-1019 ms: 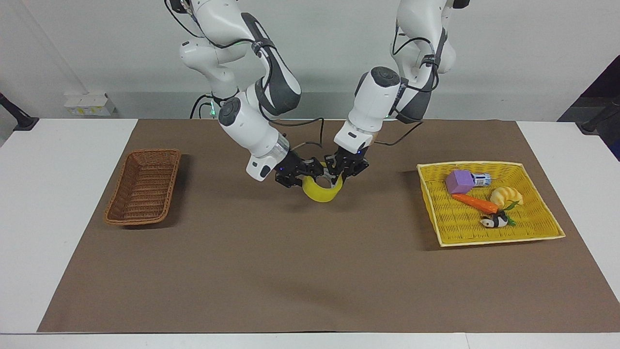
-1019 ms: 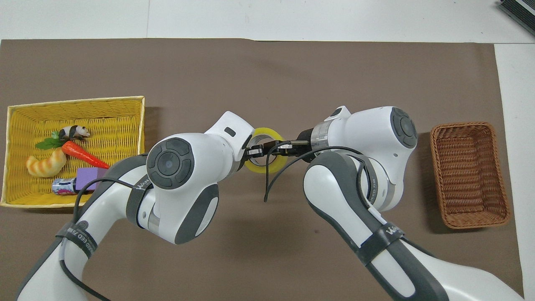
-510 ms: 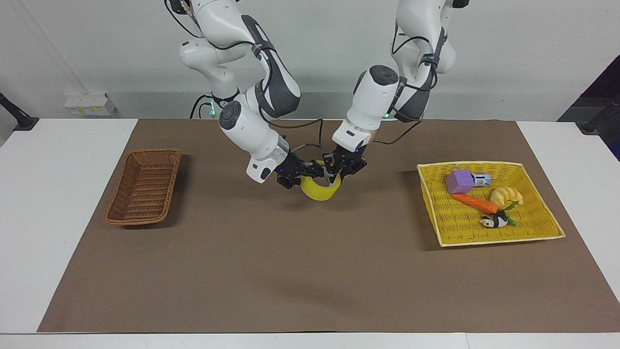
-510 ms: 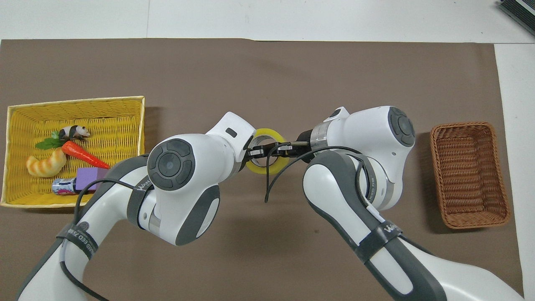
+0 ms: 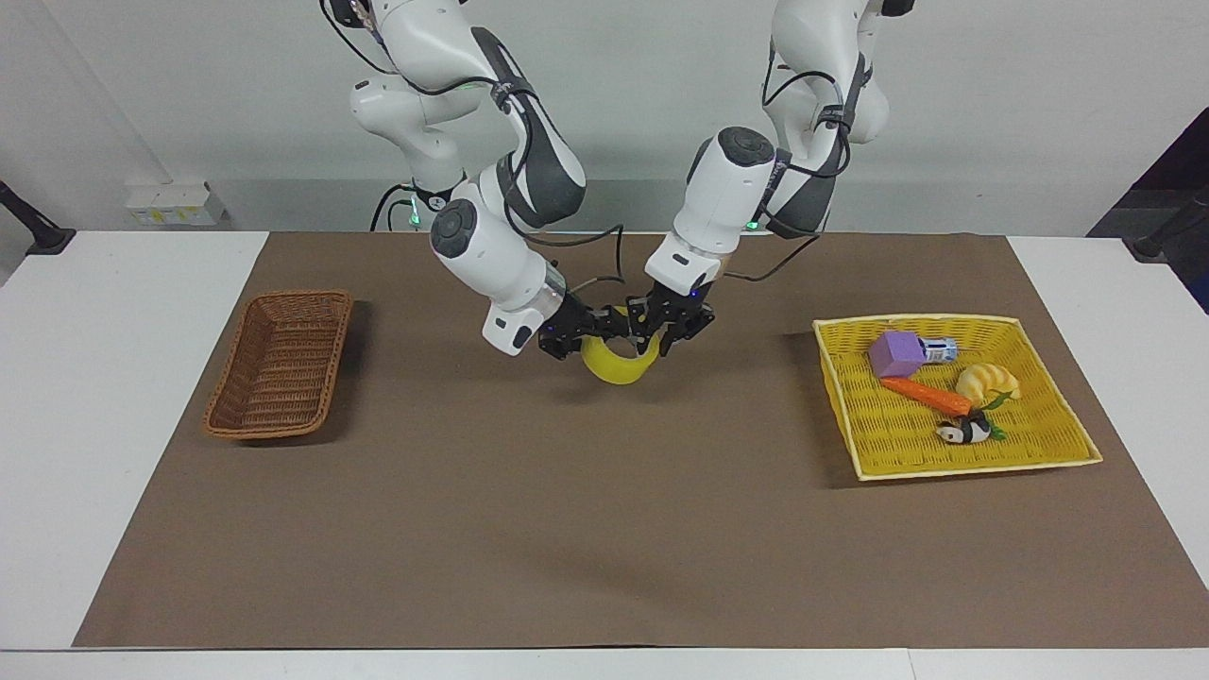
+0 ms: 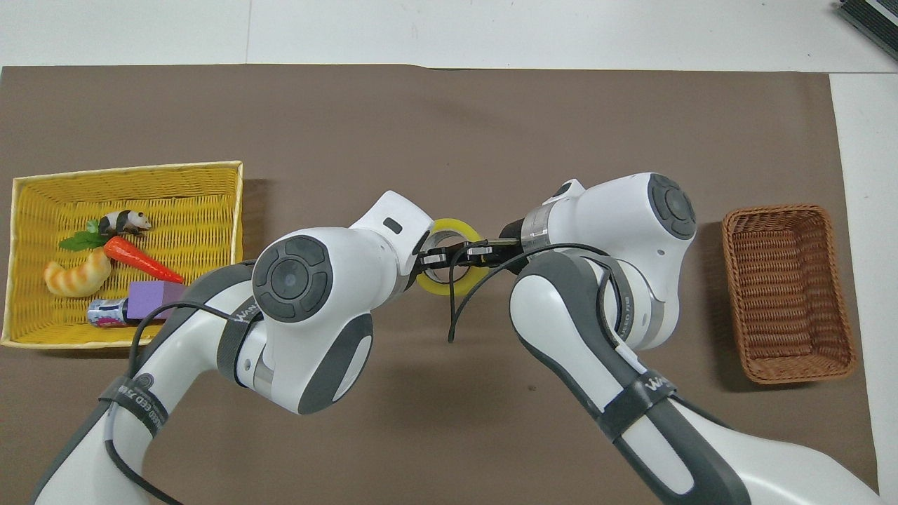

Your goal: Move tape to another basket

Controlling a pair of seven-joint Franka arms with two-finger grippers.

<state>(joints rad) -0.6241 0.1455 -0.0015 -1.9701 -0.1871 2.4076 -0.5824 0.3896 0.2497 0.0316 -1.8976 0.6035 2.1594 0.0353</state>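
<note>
- a little farther from the robots than the wicker basket, over the middle of the brown mat [image 5: 604,529]: a handover in mid-air, with the tape [image 5: 619,366] held roughly flat between the two grippers, clear of the mat and of both baskets.
- left gripper [image 5: 672,331], reaching in from the yellow basket's end: fingers opening at the upper rim of the roll, apparently letting go of its wall, one finger inside the core.
- right gripper [image 5: 578,338], reaching in from the wicker basket's end: fingers drawn close on the rim of the roll beside the other gripper, apparently gripping it.
- done so far, by the look of it: tape out of the yellow basket [image 5: 973,469] and carried to the table's middle, now changing arms.
- left to do: letting go fully with the left, carrying toward the right arm's end, lowering into the brown wicker basket [image 5: 300,295], releasing.
- a little nearer the robots, at the right arm's end: that narrow basket, with nothing visible inside.
- at the left arm's end: the yellow basket, holding a purple block [image 5: 896,353], a carrot [image 5: 926,395], a croissant toy [image 5: 987,381] and a small panda [image 5: 963,432].
</note>
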